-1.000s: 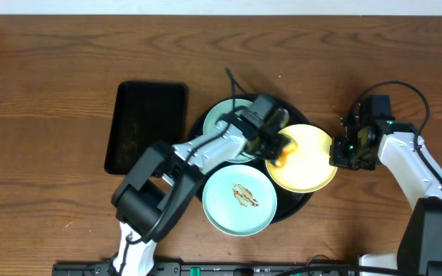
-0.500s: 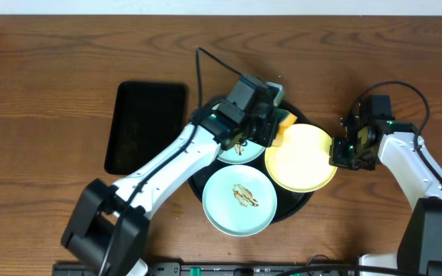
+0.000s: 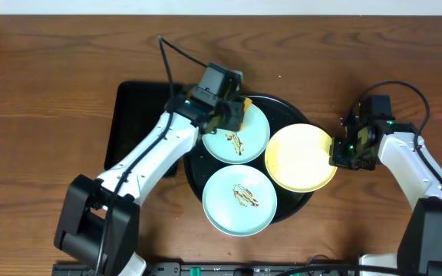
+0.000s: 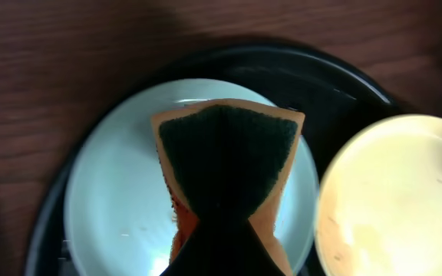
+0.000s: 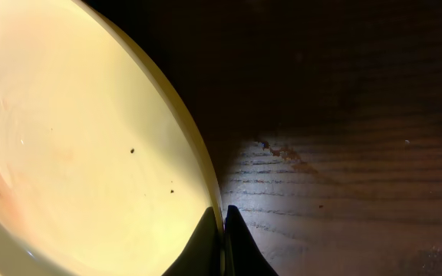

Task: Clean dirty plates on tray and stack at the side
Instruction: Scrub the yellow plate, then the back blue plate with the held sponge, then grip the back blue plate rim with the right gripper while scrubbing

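The round black tray [image 3: 194, 178] holds three plates. A pale blue plate [image 3: 245, 139] with brown streaks sits at the tray's back, another streaked blue plate [image 3: 239, 199] at the front. The pale yellow plate [image 3: 299, 158] lies at the right, over the rim. My left gripper [image 3: 232, 110] is shut on an orange sponge with a dark green face [image 4: 227, 157], held over the back blue plate [image 4: 121, 199]. My right gripper [image 3: 336, 153] is shut on the right rim of the yellow plate [image 5: 75, 153], one finger on each side.
A smaller rectangular black tray [image 3: 133, 123] lies left of the round tray, partly under my left arm. Bare wooden table [image 3: 44, 92] surrounds everything. A cable loops above my left wrist.
My left gripper has carried the sponge leftward, off the yellow plate and over to the back blue plate. The right gripper and the yellow plate have stayed still.
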Motion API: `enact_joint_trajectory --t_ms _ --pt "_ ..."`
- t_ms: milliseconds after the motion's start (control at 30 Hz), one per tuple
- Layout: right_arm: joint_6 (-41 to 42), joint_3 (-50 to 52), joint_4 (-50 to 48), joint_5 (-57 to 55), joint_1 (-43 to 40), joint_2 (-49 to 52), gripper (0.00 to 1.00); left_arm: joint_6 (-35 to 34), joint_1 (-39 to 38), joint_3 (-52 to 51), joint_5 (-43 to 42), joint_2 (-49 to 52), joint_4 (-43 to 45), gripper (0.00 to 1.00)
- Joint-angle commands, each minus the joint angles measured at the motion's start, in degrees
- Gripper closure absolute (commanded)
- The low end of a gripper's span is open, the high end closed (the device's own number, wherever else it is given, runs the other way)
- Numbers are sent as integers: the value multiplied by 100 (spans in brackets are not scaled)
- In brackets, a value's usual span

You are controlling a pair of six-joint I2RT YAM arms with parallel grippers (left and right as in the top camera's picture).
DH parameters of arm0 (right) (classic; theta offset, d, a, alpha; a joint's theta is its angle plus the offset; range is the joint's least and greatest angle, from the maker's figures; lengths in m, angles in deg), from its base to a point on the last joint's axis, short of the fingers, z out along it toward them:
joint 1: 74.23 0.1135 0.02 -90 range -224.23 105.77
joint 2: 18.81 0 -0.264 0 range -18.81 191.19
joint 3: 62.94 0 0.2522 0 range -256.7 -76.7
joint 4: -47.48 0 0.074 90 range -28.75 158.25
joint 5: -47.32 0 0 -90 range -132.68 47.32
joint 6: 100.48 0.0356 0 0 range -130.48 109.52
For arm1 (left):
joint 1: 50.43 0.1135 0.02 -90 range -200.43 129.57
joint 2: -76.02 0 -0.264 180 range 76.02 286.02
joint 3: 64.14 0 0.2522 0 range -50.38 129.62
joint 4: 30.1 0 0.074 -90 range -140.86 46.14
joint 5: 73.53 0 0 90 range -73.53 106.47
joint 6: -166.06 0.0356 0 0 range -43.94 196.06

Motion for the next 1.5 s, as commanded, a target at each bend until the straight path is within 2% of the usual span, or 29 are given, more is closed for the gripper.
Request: enact_joint_trajectory --t_ms 0,567,600,633,700,733,767,1133,1267,1467 --pt "-2 -83 -15 -9 -17 28 99 96 72 -24 37 227 -22 92" --pt "0 -85 -13 15 -17 26 98 122 17 -35 -874 988 -212 92" --pt "0 -87 -13 122 -17 22 94 122 17 -35 -874 1003 -223 93" --pt "-2 -92 -15 238 -17 17 84 122 17 -35 -874 1005 -236 93" --pt "31 -111 -13 334 -17 -15 59 122 17 -35 -874 1005 -258 93" --pt "114 -127 -15 332 -17 -39 53 122 17 -35 -874 1005 -264 93" --pt "173 -155 -20 332 -17 -76 51 122 17 -35 -874 1005 -280 92" --pt "162 -1331 46 232 109 -579 53 120 15 -76 -874 1005 -378 93" --pt "-48 -1473 -544 782 509 -570 52 122 -33 -114 -874 1005 -354 92" --pt "-46 -1436 -1508 656 1314 -269 54 142 -236 -127 -872 1021 -286 92"
